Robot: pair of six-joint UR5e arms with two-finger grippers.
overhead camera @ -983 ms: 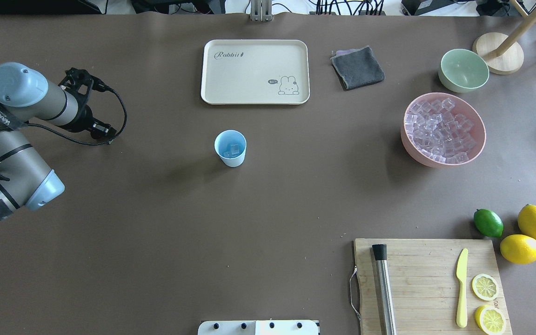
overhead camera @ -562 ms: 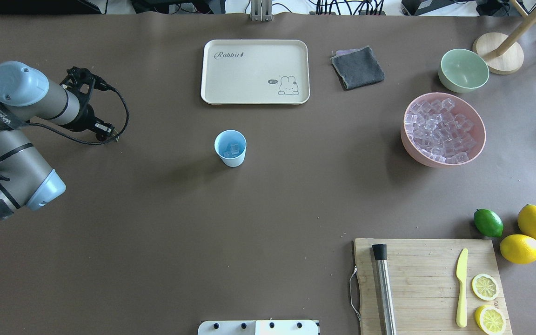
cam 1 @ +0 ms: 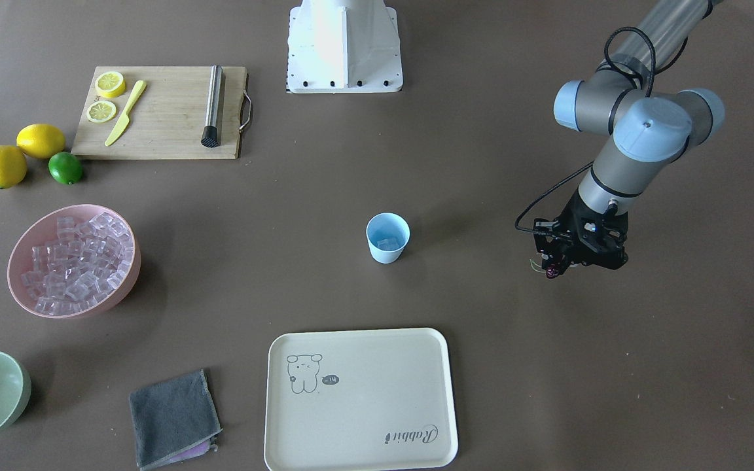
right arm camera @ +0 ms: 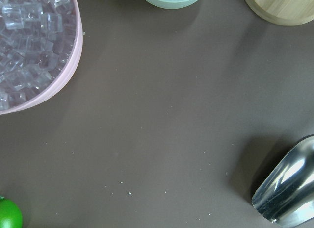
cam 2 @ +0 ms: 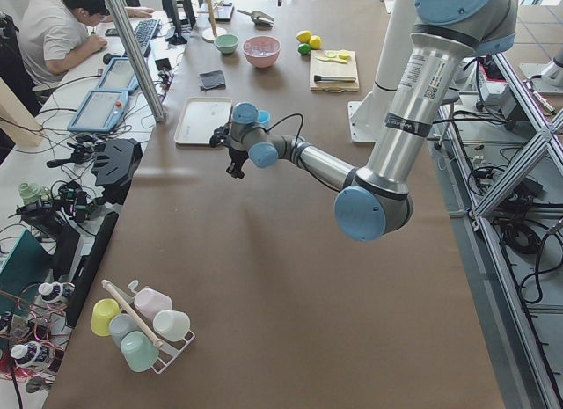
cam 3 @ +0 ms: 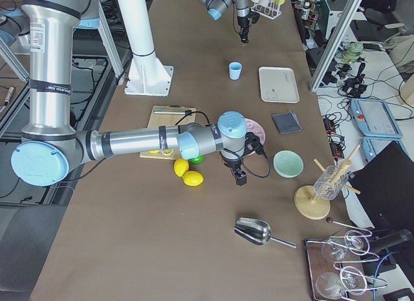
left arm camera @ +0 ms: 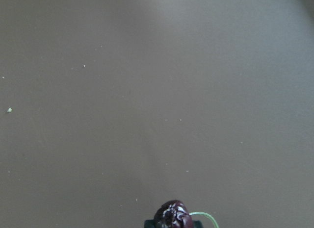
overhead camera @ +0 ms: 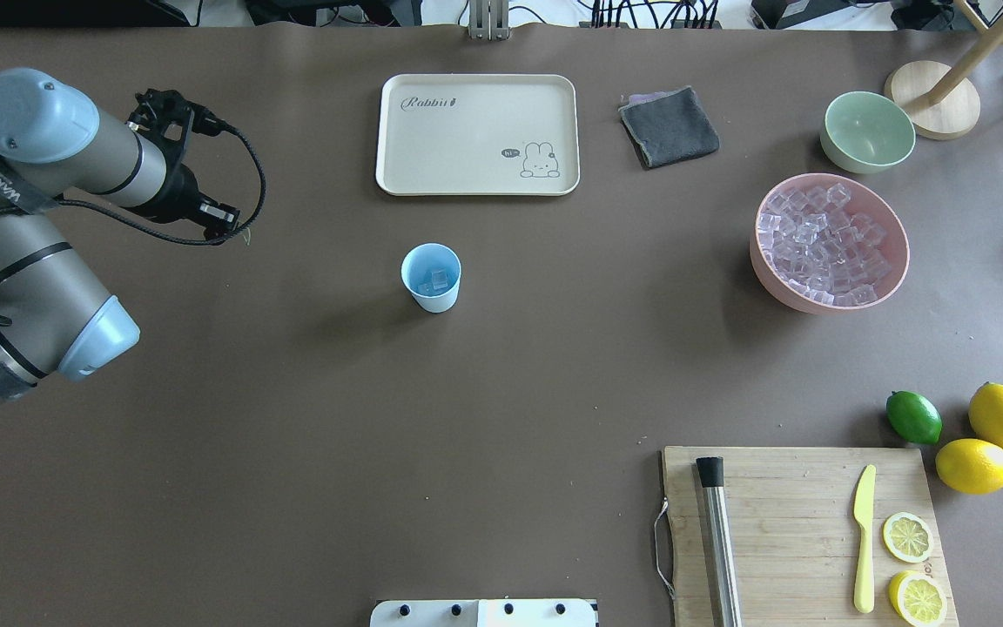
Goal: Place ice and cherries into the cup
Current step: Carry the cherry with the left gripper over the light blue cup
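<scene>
The light-blue cup (overhead camera: 432, 280) stands mid-table with a few ice cubes (overhead camera: 434, 279) in it; it also shows in the front-facing view (cam 1: 387, 239). More ice (overhead camera: 825, 244) is heaped in the pink bowl (overhead camera: 766, 270) at the right. My left gripper (overhead camera: 227, 224) hangs above the table left of the cup, shut on the dark red cherries (cam 1: 551, 271), whose green stem sticks out; one cherry (left arm camera: 171, 216) shows in the left wrist view. My right gripper (cam 3: 240, 178) shows in the exterior right view, near the pink bowl; I cannot tell its state.
A cream tray (overhead camera: 477, 133), a grey cloth (overhead camera: 669, 127) and a pale green bowl (overhead camera: 867, 131) lie along the far side. A cutting board (overhead camera: 802, 531) carries a muddler, knife and lemon slices. A lime (overhead camera: 913, 416) and lemons lie beside it. A metal scoop (right arm camera: 289, 186) lies near the right gripper.
My left gripper has moved with the cherries away from the robot and to the right, closer to the cup. The cup and the bowls have not moved.
</scene>
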